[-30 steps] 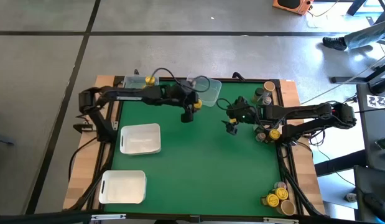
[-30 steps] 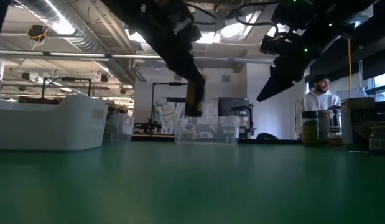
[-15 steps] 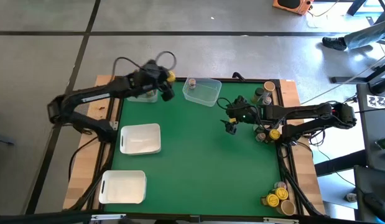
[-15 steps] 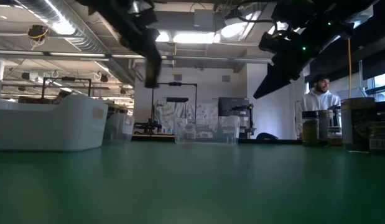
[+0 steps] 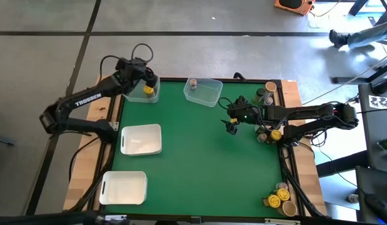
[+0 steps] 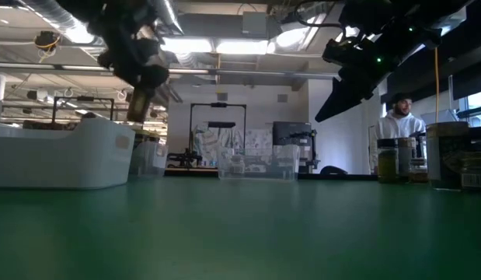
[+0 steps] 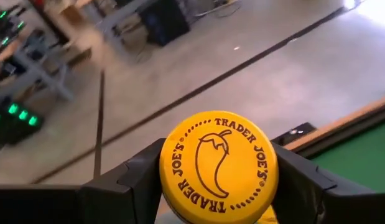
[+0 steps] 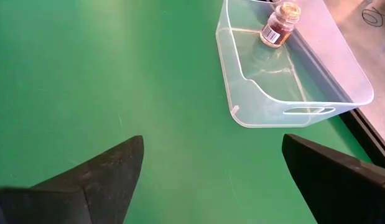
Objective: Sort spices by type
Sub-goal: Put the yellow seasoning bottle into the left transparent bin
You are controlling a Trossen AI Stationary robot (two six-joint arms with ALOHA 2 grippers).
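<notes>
My left gripper [image 5: 147, 86] is over the table's far left corner, raised, and shut on a small jar with a bright yellow lid [image 7: 218, 167]; the low view shows the jar [image 6: 139, 105] well above the table. My right gripper [image 5: 231, 127] hangs open over the green mat right of the middle, with nothing between its fingers [image 8: 92, 180]. A clear tub [image 5: 204, 92] at the far edge holds one jar with a pale lid [image 8: 280, 22], standing on its base. More spice jars [image 5: 269, 95] stand along the right edge and at the near right corner [image 5: 279, 199]. My left gripper pinches the jar between its two fingers [image 7: 137, 182], which stand against opposite sides of the yellow lid [image 7: 173, 186]. The lid's top faces the wrist camera. The jar's body is hidden behind the lid. The jar is lifted clear of the table.
Two white trays [image 5: 141, 139] [image 5: 124, 187] lie on the left half of the mat. A second clear tub [image 6: 149, 158] stands at the far left. A person [image 6: 397, 124] is beyond the table. Open green mat lies in the middle and near side.
My left gripper has swung from beside the clear tub at the far middle toward the far left corner, rising a little and rolling, with the yellow-lidded jar still between its fingers. My right gripper has kept still.
</notes>
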